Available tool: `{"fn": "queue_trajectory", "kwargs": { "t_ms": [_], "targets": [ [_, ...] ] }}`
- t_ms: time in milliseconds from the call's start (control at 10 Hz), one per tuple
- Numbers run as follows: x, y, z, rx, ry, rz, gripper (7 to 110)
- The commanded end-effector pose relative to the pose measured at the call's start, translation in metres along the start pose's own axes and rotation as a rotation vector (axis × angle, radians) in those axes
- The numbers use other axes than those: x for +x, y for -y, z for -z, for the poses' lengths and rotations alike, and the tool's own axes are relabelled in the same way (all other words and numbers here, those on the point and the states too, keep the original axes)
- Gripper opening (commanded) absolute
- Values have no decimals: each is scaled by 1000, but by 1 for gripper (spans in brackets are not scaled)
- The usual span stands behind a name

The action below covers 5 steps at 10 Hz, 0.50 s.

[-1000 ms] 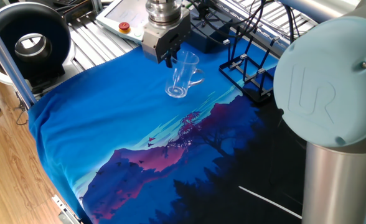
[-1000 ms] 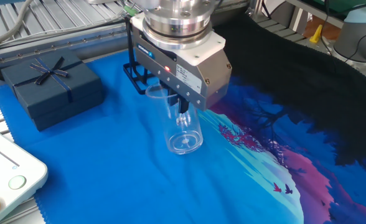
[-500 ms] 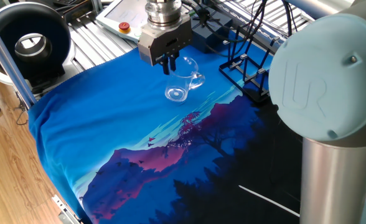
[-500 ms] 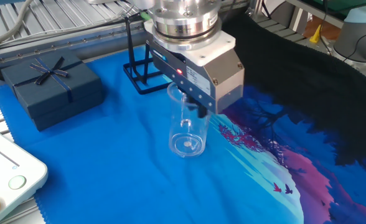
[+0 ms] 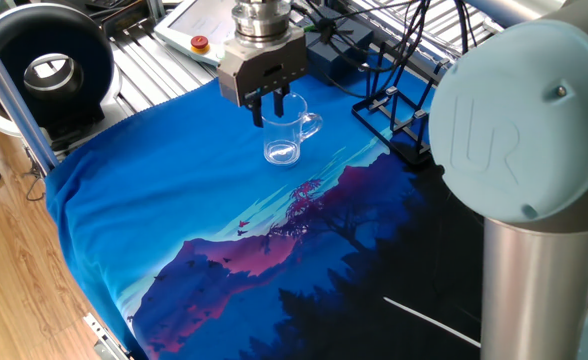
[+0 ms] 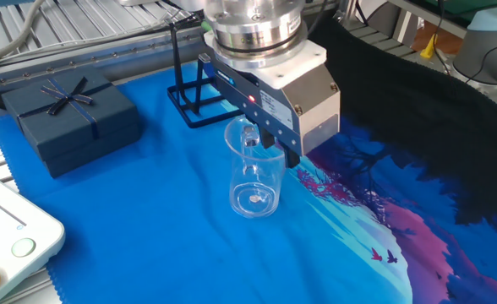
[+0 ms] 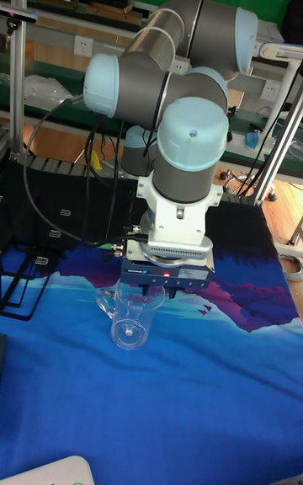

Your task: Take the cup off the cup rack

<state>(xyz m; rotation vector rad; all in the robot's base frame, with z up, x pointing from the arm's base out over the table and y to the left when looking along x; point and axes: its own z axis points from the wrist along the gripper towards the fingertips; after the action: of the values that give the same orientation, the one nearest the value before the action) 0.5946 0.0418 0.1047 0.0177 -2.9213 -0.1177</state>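
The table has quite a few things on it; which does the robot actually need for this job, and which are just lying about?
Part of the job:
- glass mug, standing on the cloth
- black cup rack
- claw, at the mug's rim

Just lying about:
- navy gift box with a bow
- control tablet with red button
- black round fan

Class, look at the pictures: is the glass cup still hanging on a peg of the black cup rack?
No. The cup stands upright on the blue cloth, apart from the cup rack.
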Motion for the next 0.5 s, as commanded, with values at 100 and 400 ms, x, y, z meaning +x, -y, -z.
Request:
{"fn": "queue_trajectory", "kwargs": {
  "t_ms": [100,400],
  "targets": [
    [-6,2,9,2,-6,13,44],
    [-7,-3,46,-44,-29,26,44]
  ]
}}
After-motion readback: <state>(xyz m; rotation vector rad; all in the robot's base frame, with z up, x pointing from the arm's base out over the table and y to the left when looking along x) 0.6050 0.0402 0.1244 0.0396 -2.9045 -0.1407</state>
